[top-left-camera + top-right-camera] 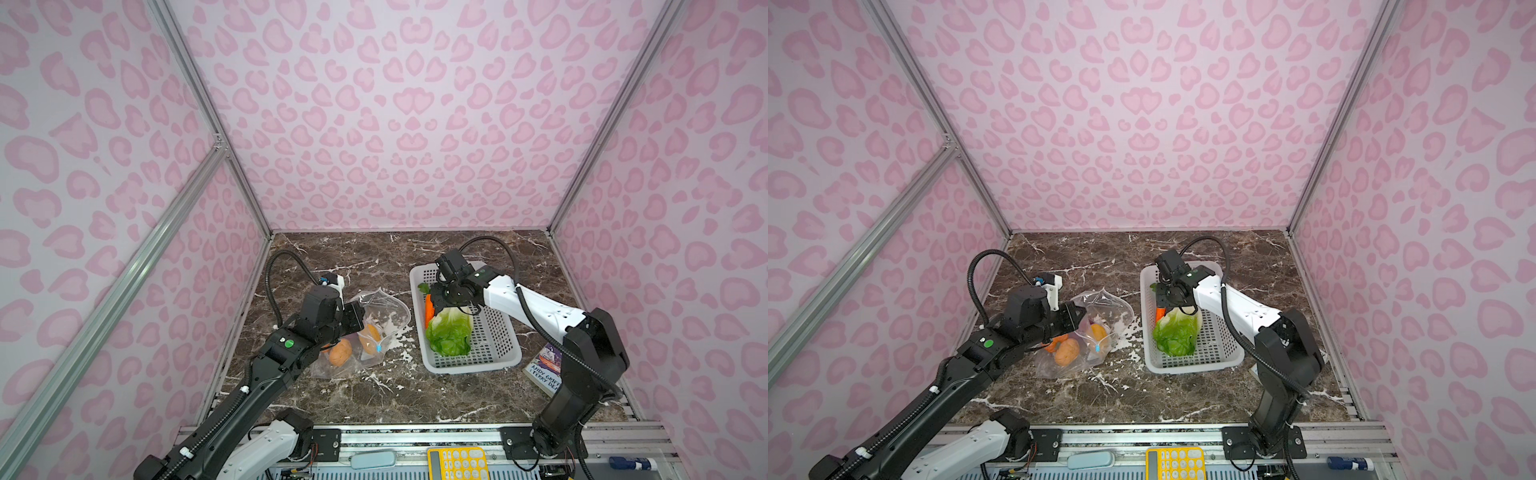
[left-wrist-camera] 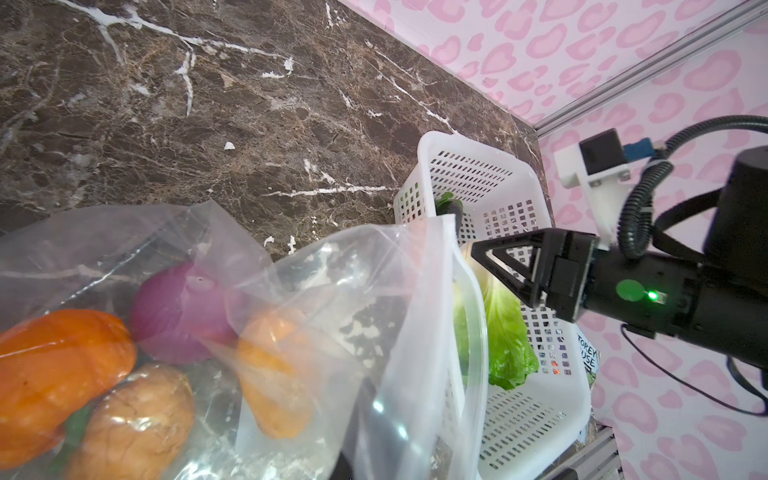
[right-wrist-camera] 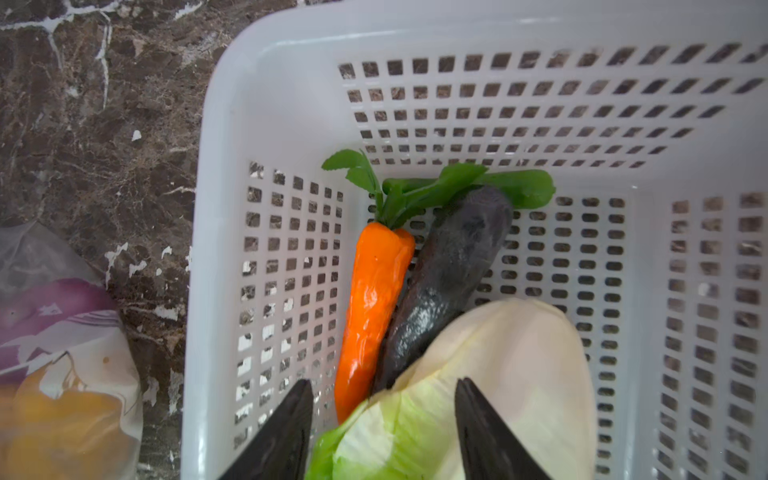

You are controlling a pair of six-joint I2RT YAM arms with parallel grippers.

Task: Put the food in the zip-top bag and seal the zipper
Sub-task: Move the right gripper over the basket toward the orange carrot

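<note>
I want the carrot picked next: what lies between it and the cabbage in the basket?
A dark eggplant-like vegetable lies between carrot and cabbage, against the carrot; the right wrist view shows it.

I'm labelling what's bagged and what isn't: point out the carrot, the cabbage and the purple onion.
carrot (image 3: 374, 299), right wrist view, middle of its orange body.
cabbage (image 1: 449, 336), in a top view, green leafy end.
purple onion (image 2: 178, 307), left wrist view, its rounded purple side.

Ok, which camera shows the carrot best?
The right wrist view: the carrot lies nearly whole in the basket, close up. Both top views show only an orange sliver beside the cabbage; the left wrist view hides it behind the bag.
</note>
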